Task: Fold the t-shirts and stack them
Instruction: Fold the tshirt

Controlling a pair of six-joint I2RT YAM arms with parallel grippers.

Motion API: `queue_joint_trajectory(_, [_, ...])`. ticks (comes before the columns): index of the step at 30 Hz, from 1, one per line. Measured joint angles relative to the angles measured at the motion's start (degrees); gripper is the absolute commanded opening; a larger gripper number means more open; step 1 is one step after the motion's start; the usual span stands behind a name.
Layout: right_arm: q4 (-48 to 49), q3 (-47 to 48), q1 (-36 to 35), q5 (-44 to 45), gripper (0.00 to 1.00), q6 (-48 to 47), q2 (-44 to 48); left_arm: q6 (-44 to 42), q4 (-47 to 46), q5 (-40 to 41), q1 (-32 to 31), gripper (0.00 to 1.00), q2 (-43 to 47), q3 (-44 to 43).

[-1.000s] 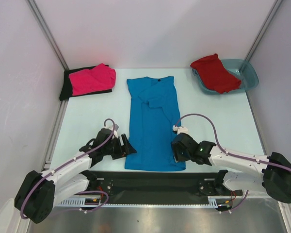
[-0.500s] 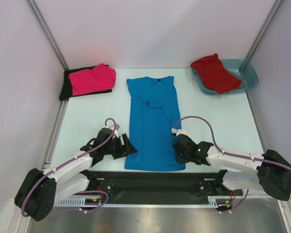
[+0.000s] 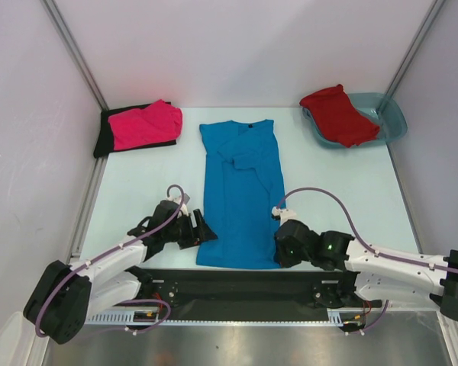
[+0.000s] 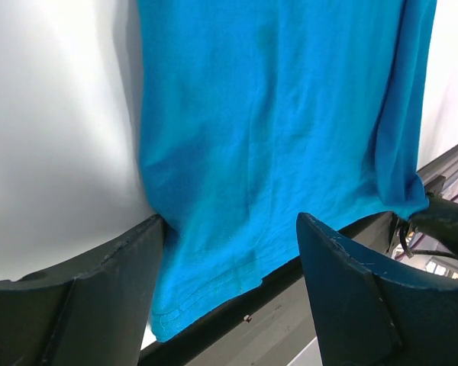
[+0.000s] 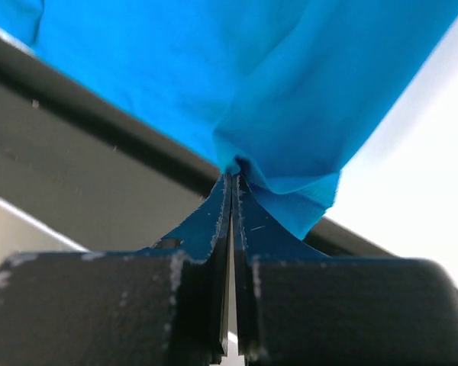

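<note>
The blue t-shirt (image 3: 240,191) lies flat and lengthwise mid-table, sleeves folded in, collar at the far end. My right gripper (image 3: 280,250) is at its near right corner; in the right wrist view it (image 5: 230,177) is shut, pinching a bunched bit of the blue hem (image 5: 290,194). My left gripper (image 3: 204,231) sits at the near left corner. In the left wrist view it (image 4: 229,267) is open, its fingers (image 4: 84,297) straddling the hem of the blue cloth (image 4: 275,114) without gripping it. A pink t-shirt (image 3: 143,124) lies folded on a black one (image 3: 107,141) at the far left.
A red t-shirt (image 3: 338,114) lies draped over a teal plastic tub (image 3: 395,120) at the far right. A black rail (image 3: 244,284) runs along the table's near edge, just under the blue hem. Pale walls close the table in on three sides.
My right gripper has shut on the blue shirt's near right corner and drawn slightly toward the near edge. The left arm has not moved.
</note>
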State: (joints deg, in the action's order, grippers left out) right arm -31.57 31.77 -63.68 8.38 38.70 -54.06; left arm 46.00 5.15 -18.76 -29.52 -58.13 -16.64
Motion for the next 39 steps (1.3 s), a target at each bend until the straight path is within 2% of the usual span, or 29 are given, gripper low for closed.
queue_joint_trajectory(7, [-0.79,-0.04,-5.18,-3.91,0.01,3.32,-2.21,-0.02,-0.55,-0.15,0.00,0.76,-0.31,0.00])
queue_joint_trajectory(8, [-0.74,-0.04,-5.97,-4.22,0.05,3.85,-3.13,-0.02,-0.61,-0.15,0.00,0.76,-0.35,0.00])
queue_joint_trajectory(10, [-0.72,-0.04,-7.48,-4.87,0.05,4.90,-5.35,-0.02,-0.70,-0.15,0.00,0.77,-0.37,0.00])
queue_joint_trajectory(12, [-0.59,-0.04,-8.74,-5.14,0.24,5.95,-7.37,-0.02,-0.76,-0.15,0.00,0.77,-0.42,0.02])
queue_joint_trajectory(14, [-0.50,-0.04,-9.88,-5.66,0.38,7.02,-9.51,-0.02,-0.83,-0.17,0.00,0.77,-0.50,0.02])
queue_joint_trajectory(15, [-0.42,-0.04,-10.36,-5.68,0.42,7.50,-10.56,-0.04,-0.90,-0.20,0.00,0.77,-0.57,0.02])
queue_joint_trajectory(18, [-1.66,0.28,-12.15,-4.33,0.50,9.18,-13.05,-0.09,-1.44,-0.55,0.00,0.77,-1.03,0.02])
queue_joint_trajectory(20, [-4.94,2.23,-13.92,-1.33,0.51,10.78,-13.57,-0.13,-1.68,-0.74,0.00,0.78,-1.16,0.02])
queue_joint_trajectory(26, [-17.62,11.61,-15.28,15.80,0.60,17.27,-8.20,-1.53,-0.87,-0.94,0.00,0.78,-0.26,-0.02])
queue_joint_trajectory(29, [-19.76,14.16,-10.78,23.23,0.64,18.43,-1.64,-2.93,2.01,-0.20,0.00,0.79,0.57,-1.03])
queue_joint_trajectory(31, [-18.60,14.08,-3.37,24.37,0.64,15.65,1.70,-3.89,4.13,0.79,0.00,0.79,0.81,-2.32])
queue_joint_trajectory(35, [-12.48,12.52,13.75,21.73,0.65,8.07,2.60,-5.40,5.92,1.99,0.00,0.80,0.52,-5.22])
queue_joint_trajectory(39, [-2.93,10.67,25.73,13.62,0.65,0.09,-3.87,-6.58,5.40,1.92,0.00,0.81,-3.19,-8.46])
